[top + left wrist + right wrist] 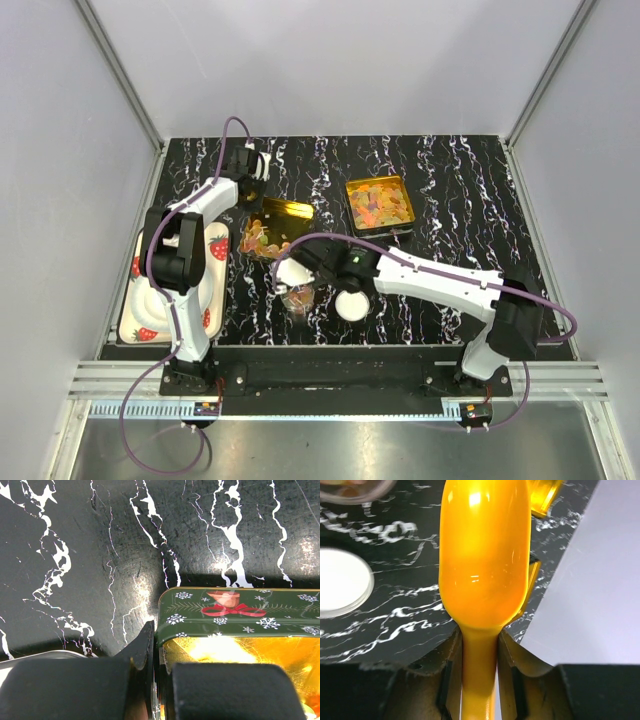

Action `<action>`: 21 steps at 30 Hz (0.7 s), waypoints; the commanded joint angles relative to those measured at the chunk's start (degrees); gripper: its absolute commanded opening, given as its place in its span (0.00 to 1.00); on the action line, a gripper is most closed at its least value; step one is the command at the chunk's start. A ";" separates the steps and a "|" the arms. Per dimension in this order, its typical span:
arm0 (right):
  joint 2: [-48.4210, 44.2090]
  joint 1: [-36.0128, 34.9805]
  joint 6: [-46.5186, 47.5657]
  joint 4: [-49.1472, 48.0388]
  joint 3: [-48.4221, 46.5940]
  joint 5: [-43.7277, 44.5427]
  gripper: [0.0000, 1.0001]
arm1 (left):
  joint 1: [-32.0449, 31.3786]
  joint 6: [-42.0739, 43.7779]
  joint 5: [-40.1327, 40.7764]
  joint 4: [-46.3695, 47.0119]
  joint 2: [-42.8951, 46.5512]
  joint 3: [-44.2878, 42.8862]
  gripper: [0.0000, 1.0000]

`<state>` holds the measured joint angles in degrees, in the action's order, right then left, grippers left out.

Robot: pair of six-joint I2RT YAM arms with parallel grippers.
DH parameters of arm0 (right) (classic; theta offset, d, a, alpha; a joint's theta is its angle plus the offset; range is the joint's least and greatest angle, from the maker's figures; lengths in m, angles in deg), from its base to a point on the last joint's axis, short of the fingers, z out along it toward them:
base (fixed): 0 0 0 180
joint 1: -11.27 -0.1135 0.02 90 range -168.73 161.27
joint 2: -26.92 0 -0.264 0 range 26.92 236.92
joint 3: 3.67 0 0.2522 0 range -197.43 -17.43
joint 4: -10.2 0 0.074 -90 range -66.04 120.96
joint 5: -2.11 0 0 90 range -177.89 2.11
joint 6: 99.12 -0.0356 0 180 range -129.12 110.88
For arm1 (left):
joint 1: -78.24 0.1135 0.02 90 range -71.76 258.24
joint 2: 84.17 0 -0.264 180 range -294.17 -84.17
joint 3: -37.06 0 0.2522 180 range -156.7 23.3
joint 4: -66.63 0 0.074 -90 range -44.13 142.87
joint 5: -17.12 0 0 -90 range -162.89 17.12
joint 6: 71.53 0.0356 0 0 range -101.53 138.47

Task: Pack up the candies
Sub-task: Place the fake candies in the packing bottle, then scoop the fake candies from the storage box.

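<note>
A square green tin with a gold inside (278,226) holds mixed orange, red, yellow and green candies (262,240). My left gripper (257,203) is shut on its wall; in the left wrist view the gripper (157,647) pinches the tin's wall (235,611) between its fingers. A second gold tin (404,182) at the back is full of candies (380,206). My right gripper (298,264) hovers just in front of the first tin. In the right wrist view the gripper (480,652) is shut on the handle of a yellow-orange scoop (485,565), seen from its back. Whether the scoop carries anything is hidden.
A small clear jar (300,297) with some candies stands under my right wrist, its rim at the top left of the right wrist view (355,489). A white round lid (352,305) lies beside it. A strawberry-print tray (138,325) sits at the left edge.
</note>
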<state>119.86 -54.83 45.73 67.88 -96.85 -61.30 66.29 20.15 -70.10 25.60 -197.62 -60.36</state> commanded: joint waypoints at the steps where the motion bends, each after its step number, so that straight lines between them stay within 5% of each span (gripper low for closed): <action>1: -1.10 2.73 1.58 -9.81 -1.79 4.08 0.00 | 0.34 0.96 0.82 2.74 0.33 -2.30 0.00; 12: 4.87 9.59 2.62 -23.87 -1.71 6.19 0.00 | 0.34 0.88 0.64 2.75 0.07 -2.30 0.00; 21: 11.19 9.59 6.85 -25.64 -5.74 5.14 0.00 | 0.34 0.70 0.11 2.92 0.07 -2.13 0.00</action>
<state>128.36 -44.98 49.78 46.06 -97.44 -56.95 66.29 20.15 -70.10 25.60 -197.62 -60.36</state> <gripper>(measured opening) 0.342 0.024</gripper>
